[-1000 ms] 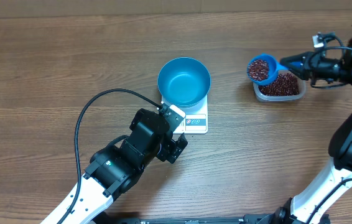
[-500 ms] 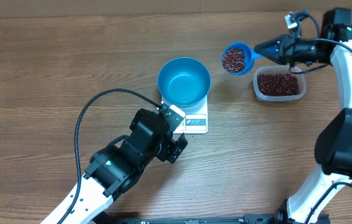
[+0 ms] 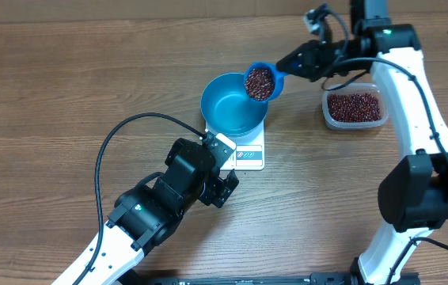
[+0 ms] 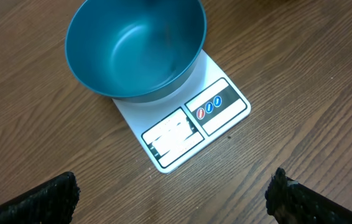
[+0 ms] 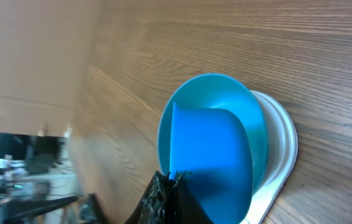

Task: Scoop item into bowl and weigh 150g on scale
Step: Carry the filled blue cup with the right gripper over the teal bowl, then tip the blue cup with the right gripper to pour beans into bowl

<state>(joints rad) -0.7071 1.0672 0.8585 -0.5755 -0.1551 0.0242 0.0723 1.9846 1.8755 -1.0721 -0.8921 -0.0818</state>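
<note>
Hovering low over the near side of the brown wood-grain table (image 3: 66,79), the left gripper (image 3: 228,168) has its two black fingers (image 4: 45,199) spread wide apart with nothing between them. It sits just beside the near-left corner of the small flat white square kitchen scale (image 3: 249,154). A black cable (image 3: 149,115) loops from that arm across the tabletop. In the left wrist view the scale's grey display window and printed label face the camera.

On the far part of the scale stands the round, deep, bright blue bowl (image 3: 228,111), upright, its smooth inside open to view. Well to the right of the bowl and apart from the scale, a clear rounded-rectangular plastic tub (image 3: 355,120) rests on the table, holding a heap of small dark red-brown beans (image 3: 354,104).

Farther back, a small blue plastic scoop (image 3: 262,81) hangs over the bowl's far-right rim, mouth upward and filled with more of the beans. Its handle runs rightward into the right gripper (image 3: 301,60), whose jaws are clamped on it. The right wrist view looks along the scoop's back toward the bowl and the white scale under it.
</note>
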